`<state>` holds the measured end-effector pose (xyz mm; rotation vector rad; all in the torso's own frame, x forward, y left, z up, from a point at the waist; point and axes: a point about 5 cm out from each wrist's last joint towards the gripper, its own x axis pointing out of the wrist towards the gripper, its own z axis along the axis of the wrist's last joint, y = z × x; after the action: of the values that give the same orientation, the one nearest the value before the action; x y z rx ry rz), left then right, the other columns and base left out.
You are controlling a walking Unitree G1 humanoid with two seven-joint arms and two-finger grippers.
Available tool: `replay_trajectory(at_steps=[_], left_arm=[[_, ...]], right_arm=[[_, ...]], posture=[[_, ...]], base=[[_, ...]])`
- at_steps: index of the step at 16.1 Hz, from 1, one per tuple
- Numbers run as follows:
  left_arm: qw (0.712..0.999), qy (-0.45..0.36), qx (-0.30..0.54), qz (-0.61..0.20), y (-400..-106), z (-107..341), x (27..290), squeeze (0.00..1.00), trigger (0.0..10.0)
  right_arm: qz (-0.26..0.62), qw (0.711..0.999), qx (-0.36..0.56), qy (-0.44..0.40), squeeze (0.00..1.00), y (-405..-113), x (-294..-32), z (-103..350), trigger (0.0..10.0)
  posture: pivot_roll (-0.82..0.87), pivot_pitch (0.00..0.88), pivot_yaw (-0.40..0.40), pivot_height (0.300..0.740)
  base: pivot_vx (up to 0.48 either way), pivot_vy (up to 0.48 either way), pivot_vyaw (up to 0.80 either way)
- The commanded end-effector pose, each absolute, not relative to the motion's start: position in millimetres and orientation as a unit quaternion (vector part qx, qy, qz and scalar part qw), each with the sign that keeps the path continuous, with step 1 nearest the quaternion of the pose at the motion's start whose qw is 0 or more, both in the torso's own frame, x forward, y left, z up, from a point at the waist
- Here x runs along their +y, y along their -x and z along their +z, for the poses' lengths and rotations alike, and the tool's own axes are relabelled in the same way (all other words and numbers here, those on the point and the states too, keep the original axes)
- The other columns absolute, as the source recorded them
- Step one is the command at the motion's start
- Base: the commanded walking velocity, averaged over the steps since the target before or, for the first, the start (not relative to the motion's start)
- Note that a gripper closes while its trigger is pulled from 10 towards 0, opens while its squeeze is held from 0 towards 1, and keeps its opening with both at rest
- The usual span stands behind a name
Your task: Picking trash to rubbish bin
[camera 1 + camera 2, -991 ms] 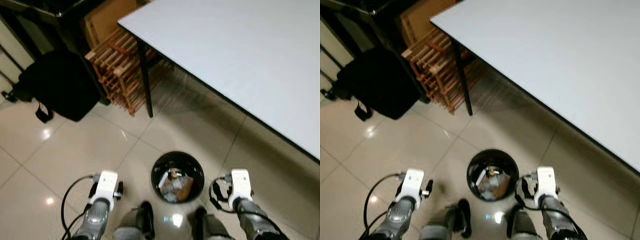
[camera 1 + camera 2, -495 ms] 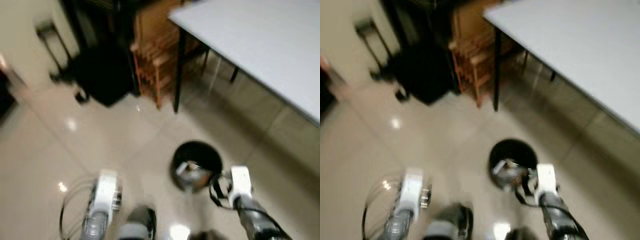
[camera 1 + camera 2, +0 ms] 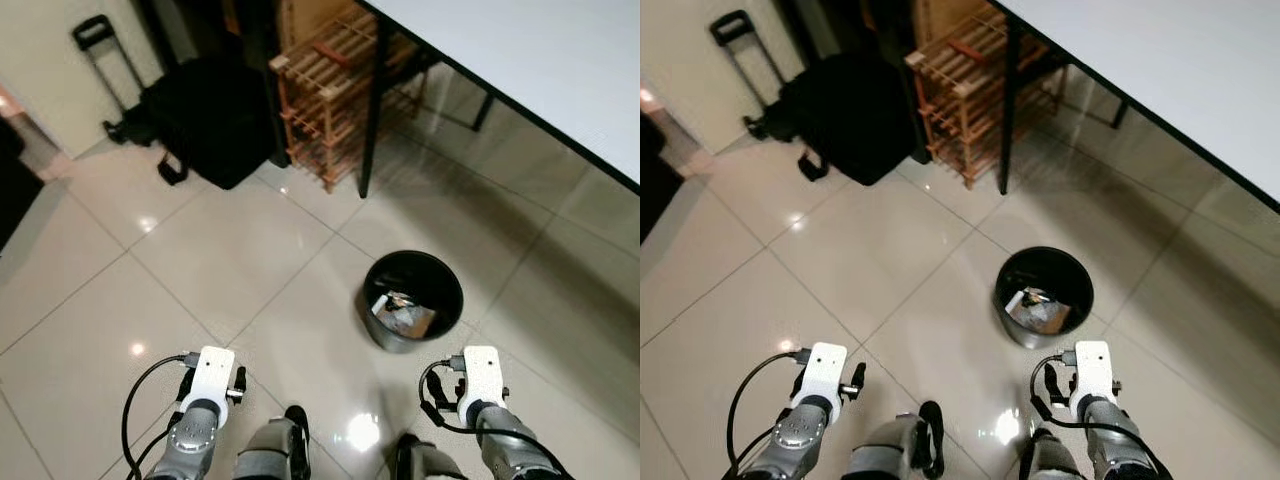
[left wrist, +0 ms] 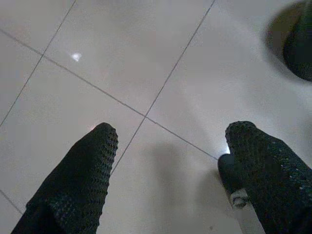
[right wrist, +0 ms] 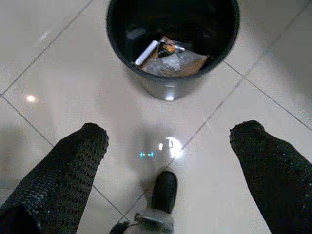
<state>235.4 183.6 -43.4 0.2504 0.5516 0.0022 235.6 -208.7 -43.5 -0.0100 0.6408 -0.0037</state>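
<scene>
Between the widely parted, empty fingers of the right claw [image 5: 168,161], the round black plastic rubbish bin [image 5: 171,46] stands on the glossy beige tiled floor [image 3: 200,270], just ahead of it. The left claw [image 4: 170,170] also gapes wide over bare tile, holding nothing. One bin holds crumpled foil-and-paper trash [image 5: 170,58], so at least some rubbish is already inside. No loose litter can be made out on the floor, so the job looks nearly or wholly finished. Beyond stand one white tabletop [image 3: 540,70], one slatted wooden rack [image 3: 330,95] and one black bag [image 3: 205,125].
</scene>
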Motion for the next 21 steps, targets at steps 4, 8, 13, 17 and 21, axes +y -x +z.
replay_trajectory(at_steps=[4, 8, 13, 17, 21], left_arm=[[0.951, -0.124, 0.283, 0.007, -228.6, -47.8, 187.6, 0.0, 10.0], [0.951, -0.124, 0.284, 0.009, -229.1, -47.4, 189.1, 0.0, 10.0], [0.951, -0.123, 0.284, 0.008, -230.1, -46.8, 189.9, 0.0, 10.0], [0.951, -0.123, 0.285, 0.009, -229.9, -46.9, 189.9, 0.0, 10.0], [0.951, -0.123, 0.284, 0.009, -230.0, -46.8, 190.2, 0.0, 10.0]], right_arm=[[-0.001, 0.944, 0.33, 0.002, 0.0, -227.9, -209.2, -49.1, 10.0], [-0.003, 0.944, 0.33, 0.001, 0.0, -227.8, -209.1, -49.3, 10.0], [-0.004, 0.944, 0.33, -0.001, 0.0, -228.4, -208.2, -49.1, 10.0], [-0.004, 0.944, 0.331, -0.001, 0.0, -228.3, -208.1, -49.2, 10.0], [-0.004, 0.944, 0.33, -0.002, 0.0, -228.2, -207.8, -49.3, 10.0]], posture=[[0.05, 0.267, 0.082, 0.74], [0.06, 0.275, 0.083, 0.74], [0.06, 0.282, 0.084, 0.74], [0.07, 0.285, 0.084, 0.74], [0.07, 0.289, 0.085, 0.74]], base=[[0.0, 0.0, 0.0], [0.0, 0.0, 0.0], [0.0, 0.0, 0.0], [0.0, 0.0, 0.0], [0.0, 0.0, 0.0]])
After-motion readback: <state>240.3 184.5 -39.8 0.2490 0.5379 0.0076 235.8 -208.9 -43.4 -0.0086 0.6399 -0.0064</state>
